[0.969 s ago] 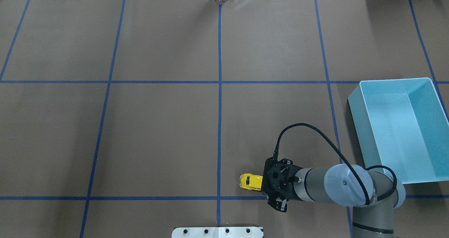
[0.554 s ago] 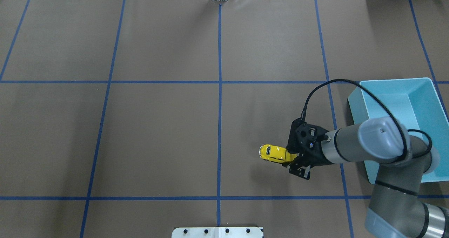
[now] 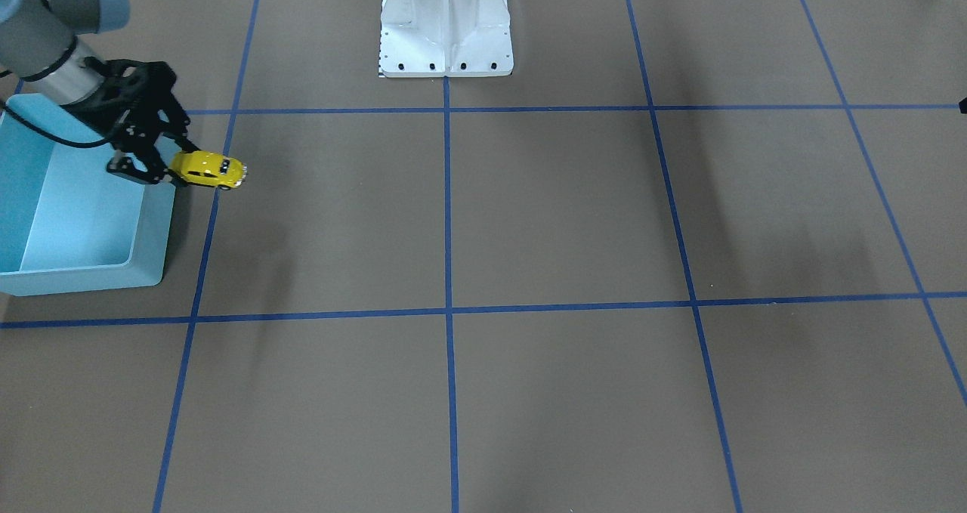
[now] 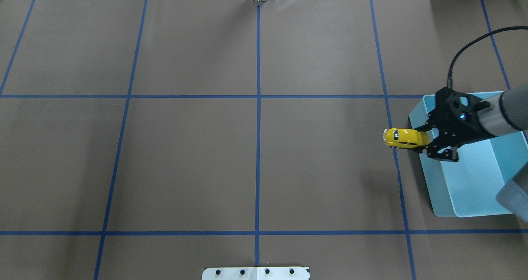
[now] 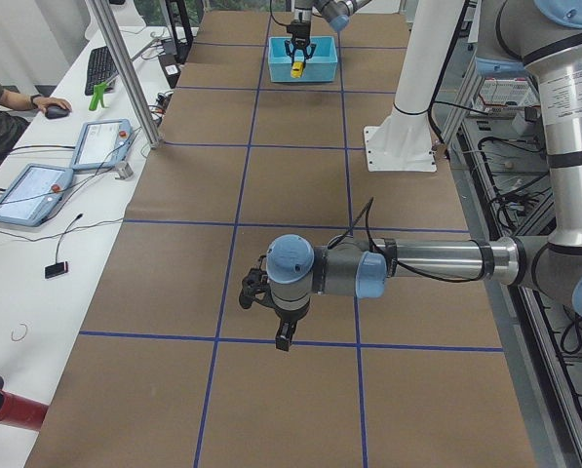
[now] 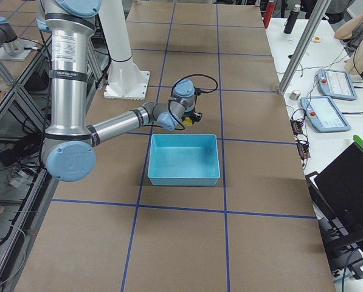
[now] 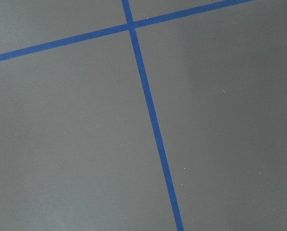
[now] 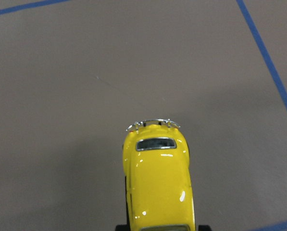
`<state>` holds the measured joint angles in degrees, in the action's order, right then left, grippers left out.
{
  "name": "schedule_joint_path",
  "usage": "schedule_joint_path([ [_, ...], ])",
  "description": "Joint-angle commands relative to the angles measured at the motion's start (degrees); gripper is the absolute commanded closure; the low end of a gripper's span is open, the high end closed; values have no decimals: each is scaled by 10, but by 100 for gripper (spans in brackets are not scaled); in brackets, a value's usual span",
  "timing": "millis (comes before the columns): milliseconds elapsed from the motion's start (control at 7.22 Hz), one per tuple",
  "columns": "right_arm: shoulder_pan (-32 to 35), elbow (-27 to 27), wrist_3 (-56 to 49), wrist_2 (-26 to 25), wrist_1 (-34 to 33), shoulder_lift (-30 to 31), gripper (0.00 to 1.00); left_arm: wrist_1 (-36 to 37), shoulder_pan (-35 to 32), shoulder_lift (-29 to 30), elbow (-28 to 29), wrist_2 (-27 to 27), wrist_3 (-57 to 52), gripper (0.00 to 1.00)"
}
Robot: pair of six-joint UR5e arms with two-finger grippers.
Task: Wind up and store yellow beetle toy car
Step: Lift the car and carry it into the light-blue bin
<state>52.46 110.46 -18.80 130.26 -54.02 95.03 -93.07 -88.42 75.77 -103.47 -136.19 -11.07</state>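
One step in hand, storing: right end effector (image 4: 427,140) clenched on the rear of the yellow car (image 4: 405,138), aloft above the counter (image 4: 288,156), bin (image 4: 474,181) at its 3 o'clock; next, carry it over the rim and release; left end effector (image 5: 283,327): cannot tell

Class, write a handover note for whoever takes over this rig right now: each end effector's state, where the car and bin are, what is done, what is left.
Right end effector: shut on the car, held above the table just outside the bin.
Left end effector: over bare table, open or shut unclear.
Done: car picked up; winding cannot be told.
Left: move car over bin, release.
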Motion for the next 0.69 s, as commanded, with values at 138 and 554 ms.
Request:
schedule_joint_path([
  [138,141,-68,-240,95,3,77,100,0,0,2,0,0,0,0],
  [554,140,-212,-245,97,148,70,100,0,0,1,0,0,0,0],
])
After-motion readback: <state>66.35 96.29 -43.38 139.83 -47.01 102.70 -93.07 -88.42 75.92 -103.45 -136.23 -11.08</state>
